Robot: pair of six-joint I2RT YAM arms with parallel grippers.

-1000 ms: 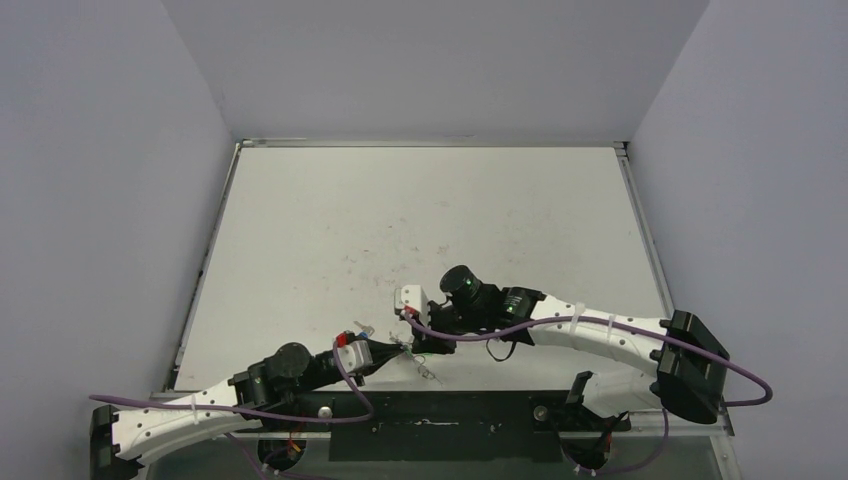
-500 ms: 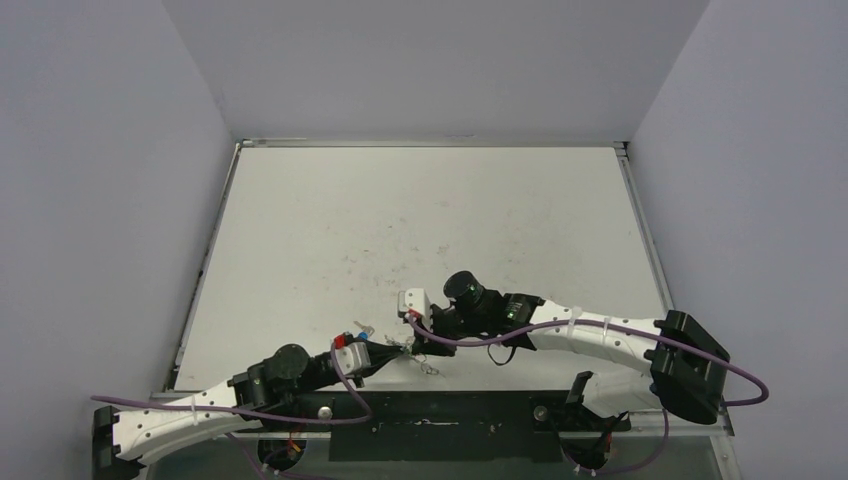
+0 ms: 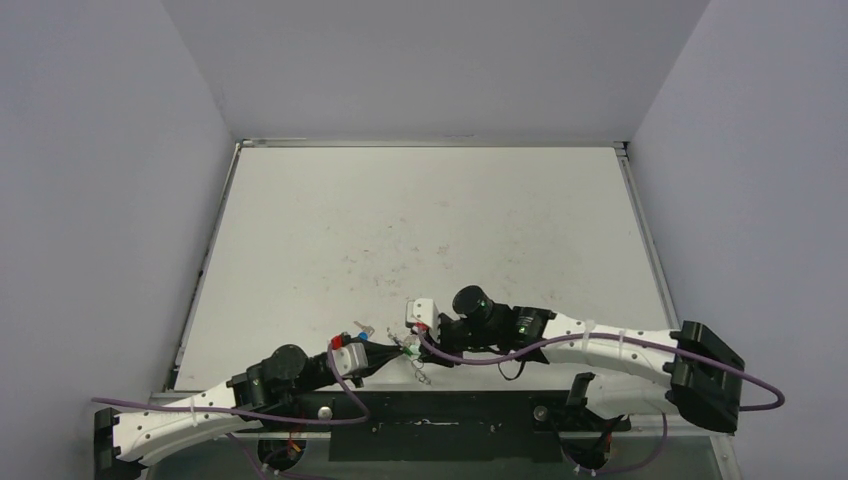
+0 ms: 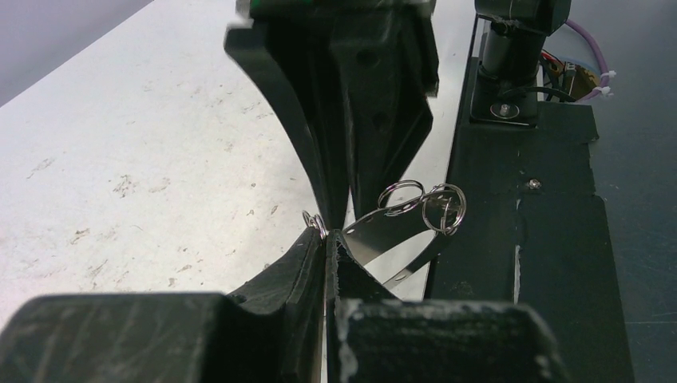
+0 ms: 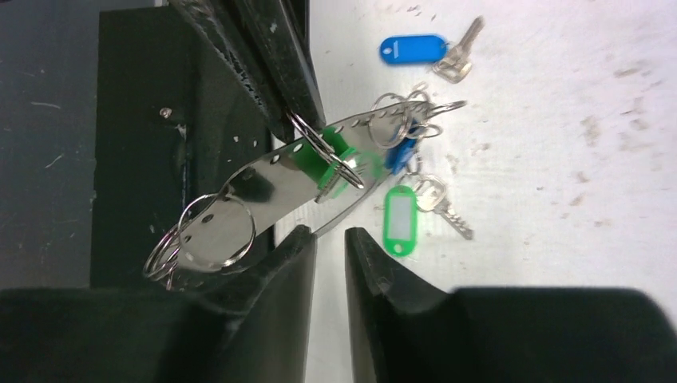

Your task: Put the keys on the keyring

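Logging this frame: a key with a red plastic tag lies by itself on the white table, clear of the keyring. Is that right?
Not quite: the tag is blue, not red. The right wrist view shows the blue-tagged key lying by itself on the white table, clear of the keyring.

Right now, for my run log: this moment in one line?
left gripper: shut on keyring | right gripper: open near keyring | blue key, green key: on table
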